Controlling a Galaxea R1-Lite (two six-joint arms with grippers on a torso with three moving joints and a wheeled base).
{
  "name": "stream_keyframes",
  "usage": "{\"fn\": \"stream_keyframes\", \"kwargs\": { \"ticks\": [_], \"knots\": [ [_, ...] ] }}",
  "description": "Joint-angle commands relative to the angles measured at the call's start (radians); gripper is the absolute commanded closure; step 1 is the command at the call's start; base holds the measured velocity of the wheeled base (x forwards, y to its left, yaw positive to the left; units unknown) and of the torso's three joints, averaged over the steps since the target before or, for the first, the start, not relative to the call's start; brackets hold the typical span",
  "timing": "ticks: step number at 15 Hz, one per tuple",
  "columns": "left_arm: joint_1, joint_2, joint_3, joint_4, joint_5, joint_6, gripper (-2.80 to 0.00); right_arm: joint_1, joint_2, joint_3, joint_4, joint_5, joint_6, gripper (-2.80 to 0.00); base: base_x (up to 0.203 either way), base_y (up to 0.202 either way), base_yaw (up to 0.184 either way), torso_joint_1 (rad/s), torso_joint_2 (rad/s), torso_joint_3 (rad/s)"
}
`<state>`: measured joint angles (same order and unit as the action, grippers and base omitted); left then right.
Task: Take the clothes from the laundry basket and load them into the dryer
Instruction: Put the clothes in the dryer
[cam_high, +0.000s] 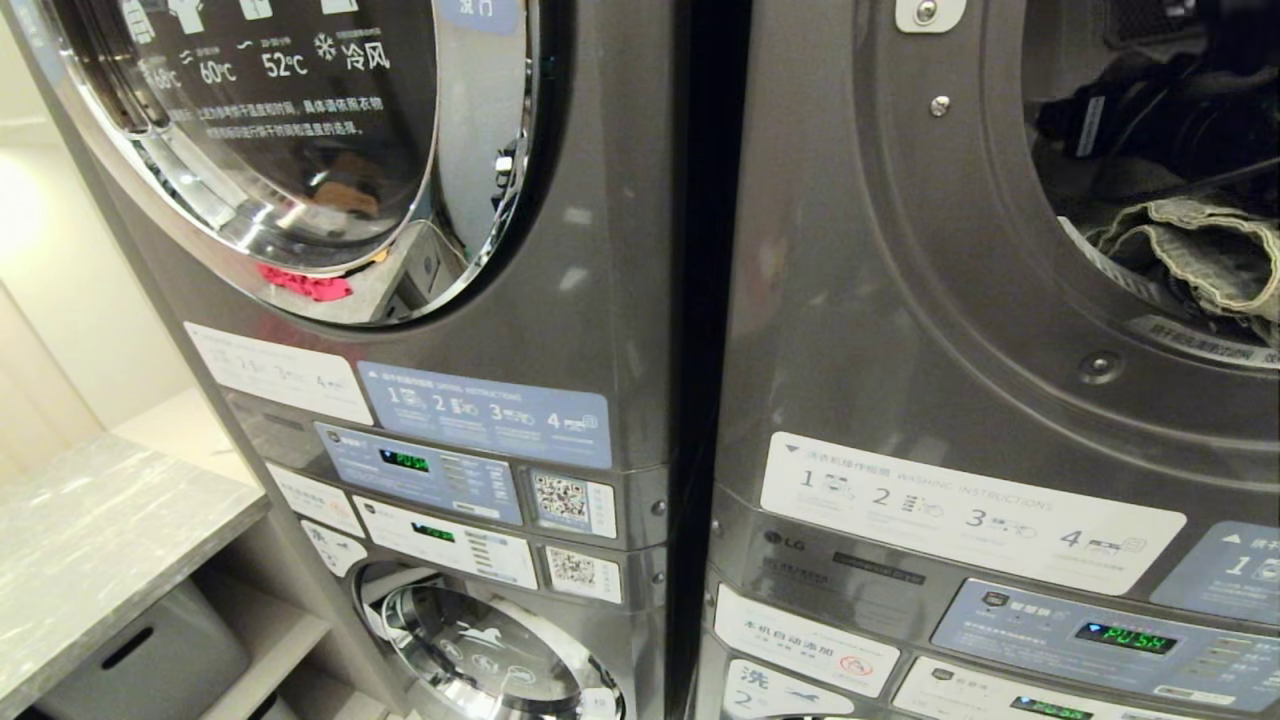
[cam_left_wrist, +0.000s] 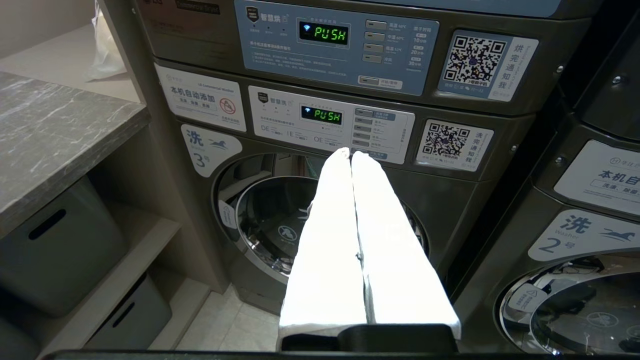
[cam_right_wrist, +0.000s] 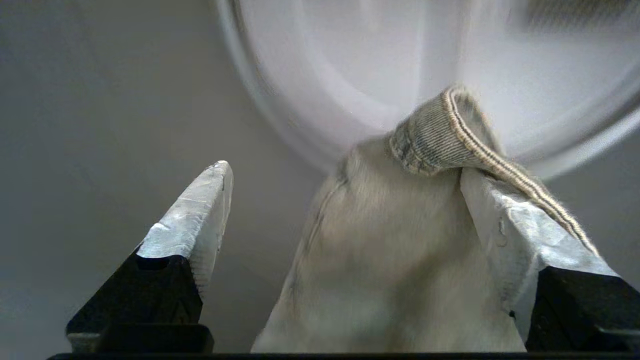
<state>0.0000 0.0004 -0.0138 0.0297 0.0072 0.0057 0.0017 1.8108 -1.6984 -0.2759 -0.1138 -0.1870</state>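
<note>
Two gripper fingers of the right gripper (cam_right_wrist: 350, 170) stand wide apart; a beige garment (cam_right_wrist: 400, 250) drapes over one inside the dryer (cam_high: 1000, 300). Left gripper (cam_left_wrist: 351, 155) pressed together.

Left gripper (cam_left_wrist: 351, 152) fingers (cam_left_wrist: 325, 250): long, flat, wrapped in white cloth-like covering, narrowing to rounded tips.
Left gripper base: black, straight-edged block.
Right gripper (cam_right_wrist: 345, 167) fingers (cam_right_wrist: 200, 210): pointed, with silvery-white wrinkled covering.
Right gripper finger mounts: black, angular, matte.
</note>
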Motion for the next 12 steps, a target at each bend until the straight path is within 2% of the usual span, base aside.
{"fn": "stream_keyframes", "kwargs": {
  "ticks": [1,3,7,12],
  "knots": [
    [0.0,0.001,0.0,-0.001,0.0,0.0,0.0,0.0,-0.094,0.092,0.069,0.001,0.003,-2.8,0.0,0.0,0.0,0.0,0.0,0.0],
    [0.0,0.0,0.0,0.001,0.0,0.0,0.0,0.002,-0.169,0.165,0.138,0.024,0.016,-2.8,0.0,0.0,0.0,0.0,0.0,0.0],
    [0.0,0.0,0.0,0.001,0.0,0.0,0.0,0.004,-0.268,0.173,0.229,0.034,0.02,-2.8,0.0,0.0,0.0,0.0,0.0,0.0],
    [0.0,0.0,0.0,0.001,0.0,0.0,0.0,0.006,-0.388,0.184,0.24,0.082,0.032,-2.8,0.0,0.0,0.0,0.0,0.0,0.0]
  ]
}}
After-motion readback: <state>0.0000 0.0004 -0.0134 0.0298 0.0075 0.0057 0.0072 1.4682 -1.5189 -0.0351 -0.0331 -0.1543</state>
